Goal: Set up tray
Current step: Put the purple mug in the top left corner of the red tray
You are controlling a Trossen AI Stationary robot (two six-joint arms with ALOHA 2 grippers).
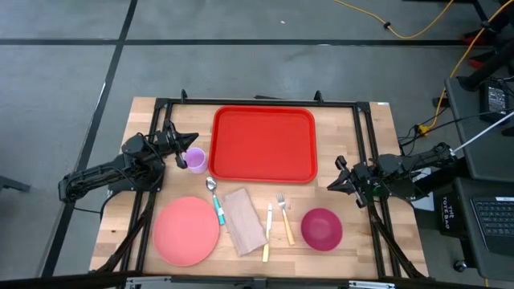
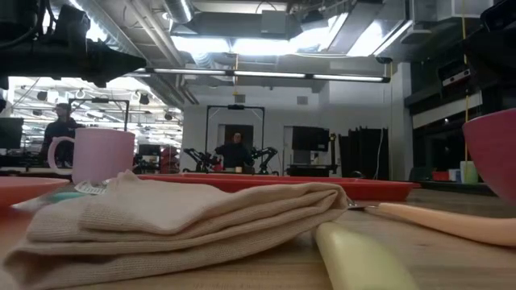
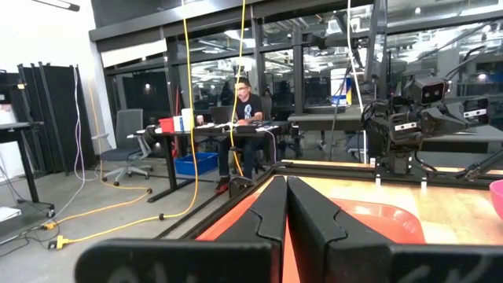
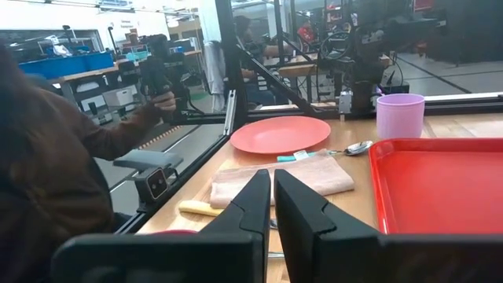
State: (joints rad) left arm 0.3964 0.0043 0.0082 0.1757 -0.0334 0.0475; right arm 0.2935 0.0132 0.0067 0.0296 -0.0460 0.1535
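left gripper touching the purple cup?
Apart. The left gripper hangs well above the purple cup; fingers shut, tray empty.

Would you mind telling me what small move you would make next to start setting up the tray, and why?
Probably open the left gripper and reach toward the pink plate. The red tray is bare, every item lies on the table outside it, and both grippers are shut on nothing; the right gripper waits beside the tray.
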